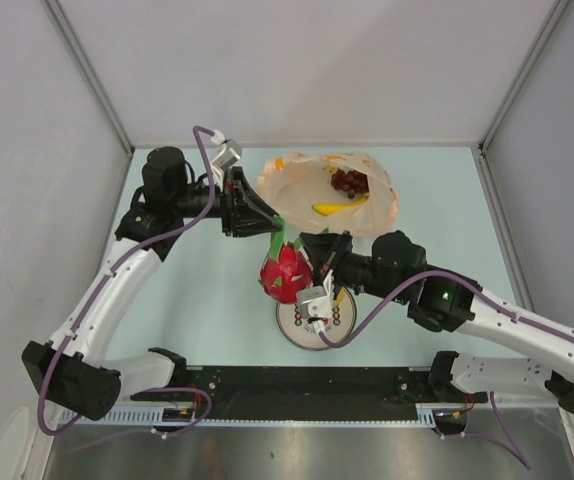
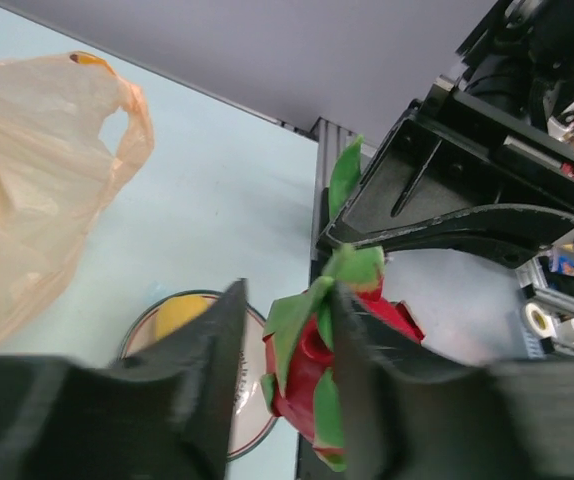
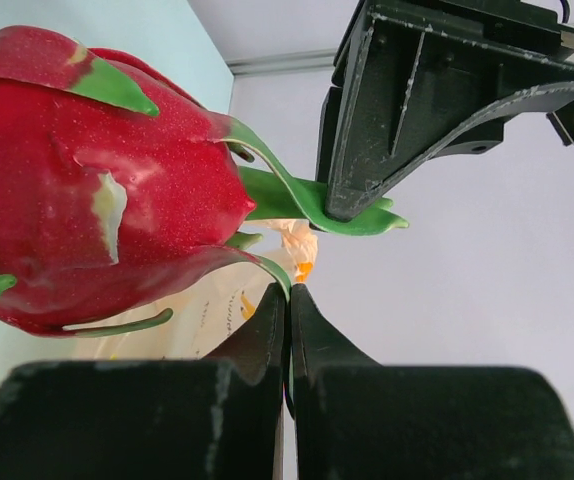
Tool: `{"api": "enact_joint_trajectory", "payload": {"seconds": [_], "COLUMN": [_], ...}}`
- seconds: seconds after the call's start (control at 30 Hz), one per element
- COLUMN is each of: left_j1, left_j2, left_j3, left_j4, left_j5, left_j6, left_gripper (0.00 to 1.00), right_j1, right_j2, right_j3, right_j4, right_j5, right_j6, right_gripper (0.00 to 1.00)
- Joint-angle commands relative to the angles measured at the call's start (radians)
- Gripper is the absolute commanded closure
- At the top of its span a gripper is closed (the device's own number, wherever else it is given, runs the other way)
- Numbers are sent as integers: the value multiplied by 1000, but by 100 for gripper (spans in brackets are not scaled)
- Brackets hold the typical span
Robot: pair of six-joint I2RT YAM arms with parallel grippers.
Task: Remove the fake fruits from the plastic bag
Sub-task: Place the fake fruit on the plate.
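High above the table, the dragon fruit (image 1: 285, 272) hangs outside the plastic bag (image 1: 297, 185).
Right fingers (image 3: 263, 335) pinch one green leaf tip; left fingers (image 2: 215, 350) stand apart around another tip. Banana (image 1: 335, 208) and grape bunch (image 1: 350, 181) lie in the bag on the tabletop (image 1: 187, 300).

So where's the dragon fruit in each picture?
Top view: dragon fruit in the middle, high above the table.
Left wrist: dragon fruit bottom middle, between the fingers.
Right wrist: dragon fruit big, filling the left side.
Shared landmark: the left gripper at its green leaves.
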Motion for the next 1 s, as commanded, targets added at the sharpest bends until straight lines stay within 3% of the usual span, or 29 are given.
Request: {"api": "enact_joint_trajectory", "payload": {"seconds": [0.0,0.03,0.1,0.3,0.33,0.43,0.57,0.73,0.97], "left_j1": [-9,-10,-13,-68,-90,-127,-179,-232,-234], "left_j2": [-9,-9,-24,-57,-58,-77,-100,-80,-52], "left_j3": [-33,-39,-63,-117,-126,-183,-319,-430,-485], "left_j4": [91,94,97,10,-8,-29,94,224,274], "left_j5": [46,46,31,-62,-82,-159,-236,-306,-348], "left_j6": [-37,-36,-32,73,96,147,155,159,276], "left_gripper": [69,85,100,100,100,100,100,100,100], "right_j1": [18,18,16,-51,-59,-102,-232,-468,-545], "right_j2": [-11,-12,-12,-49,-57,-116,-208,-229,-242], "right_j3": [18,17,9,-55,-57,-57,-58,-87,-87], "right_j4": [67,57,39,-73,-105,-221,-383,-411,-429], "right_j5": [31,31,59,93,103,157,144,169,265], "right_j6": [22,25,32,131,141,181,195,264,416], "right_gripper": [100,100,100,48,33,18,11,11,11]}}
